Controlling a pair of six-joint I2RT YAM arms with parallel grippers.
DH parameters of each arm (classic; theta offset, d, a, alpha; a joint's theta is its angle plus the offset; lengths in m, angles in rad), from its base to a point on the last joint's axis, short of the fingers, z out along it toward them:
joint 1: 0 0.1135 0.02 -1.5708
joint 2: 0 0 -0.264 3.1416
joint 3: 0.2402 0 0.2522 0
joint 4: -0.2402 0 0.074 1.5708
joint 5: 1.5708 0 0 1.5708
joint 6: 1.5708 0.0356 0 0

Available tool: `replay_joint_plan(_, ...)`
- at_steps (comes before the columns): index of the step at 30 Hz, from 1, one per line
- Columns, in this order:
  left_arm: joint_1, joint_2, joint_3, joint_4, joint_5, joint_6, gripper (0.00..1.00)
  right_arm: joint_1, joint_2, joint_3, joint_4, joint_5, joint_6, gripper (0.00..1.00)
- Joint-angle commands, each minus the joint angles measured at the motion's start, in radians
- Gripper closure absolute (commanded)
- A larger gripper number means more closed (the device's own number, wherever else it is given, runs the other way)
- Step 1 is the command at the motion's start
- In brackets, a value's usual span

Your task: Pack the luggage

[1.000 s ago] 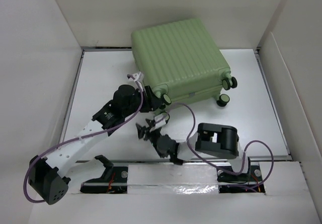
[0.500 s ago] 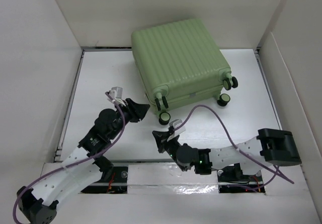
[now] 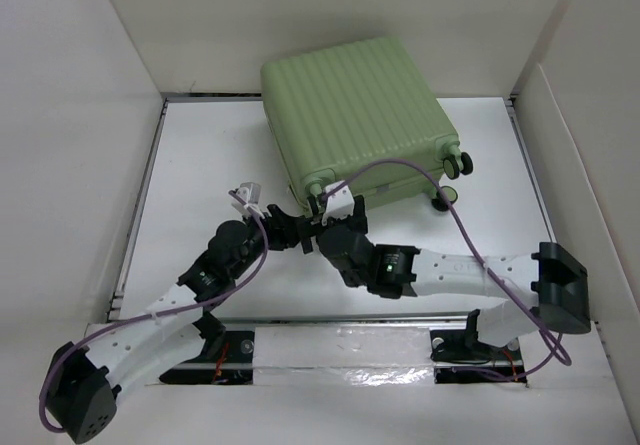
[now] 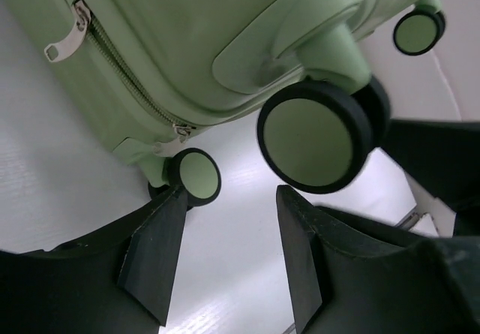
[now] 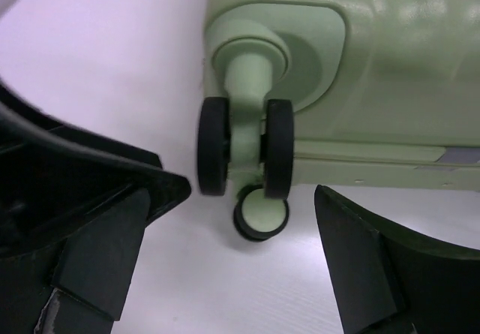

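Observation:
The light green ribbed luggage point(image 3: 355, 115) lies closed at the back of the table. It also fills the top of the left wrist view point(image 4: 187, 34) and of the right wrist view point(image 5: 360, 56). Its near-left wheels show close up in the left wrist view point(image 4: 315, 135) and in the right wrist view point(image 5: 246, 145). My left gripper point(image 3: 288, 229) is open and empty just left of those wheels, with bare table between its fingers point(image 4: 229, 251). My right gripper point(image 3: 322, 217) is open and empty in front of the same wheels point(image 5: 232, 266). The lining is hidden.
Two more wheels stick out at the suitcase's near-right corner point(image 3: 452, 177). A zipper runs along the shell with a metal pull point(image 4: 67, 37). White walls point(image 3: 80, 115) enclose the table on the left, back and right. Purple cables point(image 3: 400, 170) loop over the arms.
My right arm has swung from the near centre up to the suitcase's near-left wheels. My left gripper has shifted slightly nearer. The suitcase has not moved.

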Motion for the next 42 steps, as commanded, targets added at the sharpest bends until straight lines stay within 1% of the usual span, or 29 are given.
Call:
replay_joint_plan(1, 0.001, 0.062, -0.024, 0.142, 0.017, 0.02, 0.52, -0.07, 0.036, 0.069, -0.062, -0.053, -0.054, 0.03)
replay_joint_plan(5, -0.011, 0.097, -0.037, 0.199, -0.012, 0.027, 0.53, -0.107, 0.117, 0.139, -0.076, -0.108, -0.112, 0.05)
replay_joint_plan(7, -0.036, 0.12, -0.031, 0.215, -0.058, 0.043, 0.56, -0.138, 0.141, 0.163, -0.062, -0.122, -0.144, 0.1)
replay_joint_plan(9, -0.036, 0.14, -0.024, 0.232, -0.071, 0.053, 0.57, -0.157, 0.155, 0.171, -0.03, -0.131, -0.16, 0.16)
replay_joint_plan(10, -0.036, 0.161, -0.023, 0.245, -0.069, 0.057, 0.57, -0.166, 0.163, 0.186, -0.022, -0.142, -0.169, 0.28)
replay_joint_plan(11, -0.036, 0.169, -0.021, 0.251, -0.069, 0.064, 0.57, -0.166, 0.168, 0.191, -0.015, -0.166, -0.192, 0.37)
replay_joint_plan(12, -0.036, 0.178, -0.021, 0.271, -0.071, 0.067, 0.57, -0.177, 0.174, 0.197, -0.011, -0.176, -0.197, 0.49)
replay_joint_plan(13, -0.036, 0.192, -0.021, 0.281, -0.071, 0.073, 0.58, -0.177, 0.177, 0.205, -0.007, -0.184, -0.203, 0.78)
replay_joint_plan(14, -0.036, 0.2, -0.02, 0.286, -0.083, 0.084, 0.58, -0.177, 0.178, 0.205, -0.005, -0.188, -0.209, 0.86)
replay_joint_plan(16, -0.036, 0.224, -0.012, 0.298, -0.117, 0.098, 0.63, -0.177, 0.171, 0.203, 0.01, -0.2, -0.218, 0.96)
replay_joint_plan(18, -0.036, 0.241, -0.008, 0.315, -0.135, 0.125, 0.65, -0.177, 0.159, 0.188, 0.034, -0.222, -0.238, 1.0)
replay_joint_plan(23, -0.036, 0.29, -0.009, 0.389, -0.178, 0.169, 0.65, -0.186, 0.12, 0.182, 0.058, -0.294, -0.263, 1.0)
replay_joint_plan(27, -0.036, 0.324, -0.012, 0.45, -0.166, 0.199, 0.65, -0.186, 0.109, 0.18, 0.058, -0.317, -0.264, 1.0)
replay_joint_plan(31, -0.036, 0.384, 0.009, 0.472, -0.126, 0.218, 0.67, -0.186, 0.106, 0.175, 0.074, -0.334, -0.292, 1.0)
replay_joint_plan(35, -0.036, 0.416, 0.034, 0.467, -0.16, 0.219, 0.69, -0.186, 0.111, 0.169, 0.085, -0.343, -0.296, 1.0)
replay_joint_plan(40, -0.036, 0.444, 0.057, 0.455, -0.204, 0.219, 0.8, -0.177, 0.1, 0.146, 0.125, -0.368, -0.296, 1.0)
replay_joint_plan(41, -0.036, 0.45, 0.064, 0.456, -0.218, 0.218, 0.86, -0.177, 0.1, 0.142, 0.128, -0.371, -0.295, 1.0)
replay_joint_plan(42, -0.036, 0.452, 0.071, 0.441, -0.232, 0.218, 0.99, -0.177, 0.1, 0.134, 0.13, -0.371, -0.295, 1.0)
